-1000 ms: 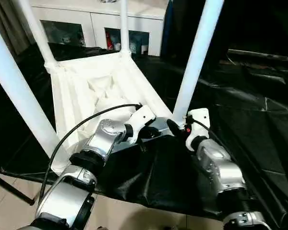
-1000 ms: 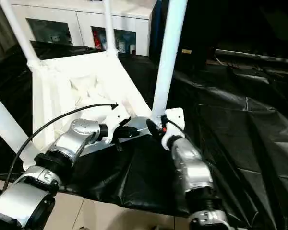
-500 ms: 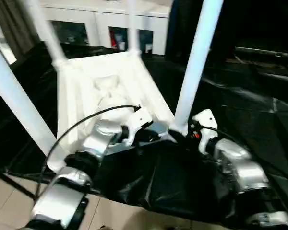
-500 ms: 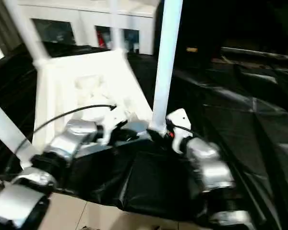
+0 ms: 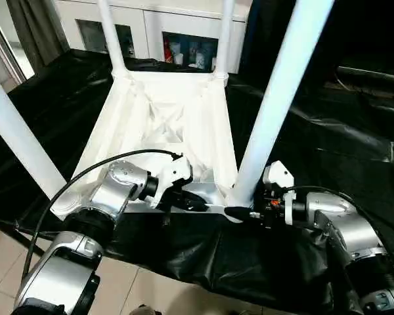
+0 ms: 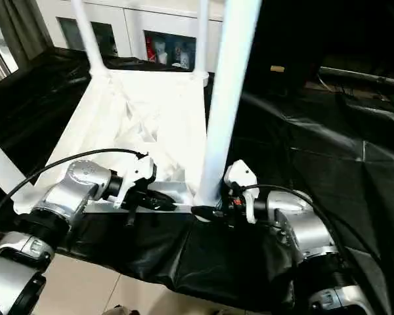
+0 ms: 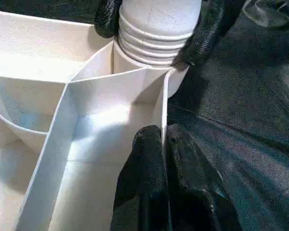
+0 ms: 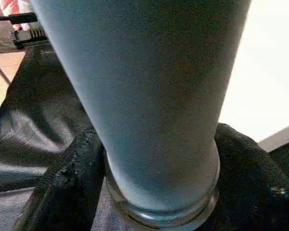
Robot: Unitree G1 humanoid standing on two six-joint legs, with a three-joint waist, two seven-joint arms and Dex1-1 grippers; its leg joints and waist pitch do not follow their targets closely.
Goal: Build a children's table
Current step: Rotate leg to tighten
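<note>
The children's table lies upside down on black sheeting, its ribbed white top [image 5: 164, 111] facing up. All its legs stand upright in the corner sockets. The near right leg [image 5: 276, 98] rises beside my right gripper [image 5: 240, 211], whose fingers [image 8: 72, 183] close on either side of the leg's base. In the left wrist view these black fingers [image 7: 207, 29] hug the leg's threaded end. My left gripper [image 5: 196, 205] reaches in from the left and is shut on the thin near rim [image 7: 156, 103] of the top, just beside that corner socket.
Black sheeting [image 5: 354, 144] covers the work surface, its front edge close below my arms, with tiled floor [image 5: 0, 249] beneath. A white cabinet with glass doors [image 5: 177, 26] stands behind. The other near leg [image 5: 13, 131] rises at the left. A black cable [image 5: 85, 177] loops over my left forearm.
The head camera has shifted and tilted down. My right forearm has swung round so that it now reaches the leg base from the right. The left gripper keeps its hold on the rim.
</note>
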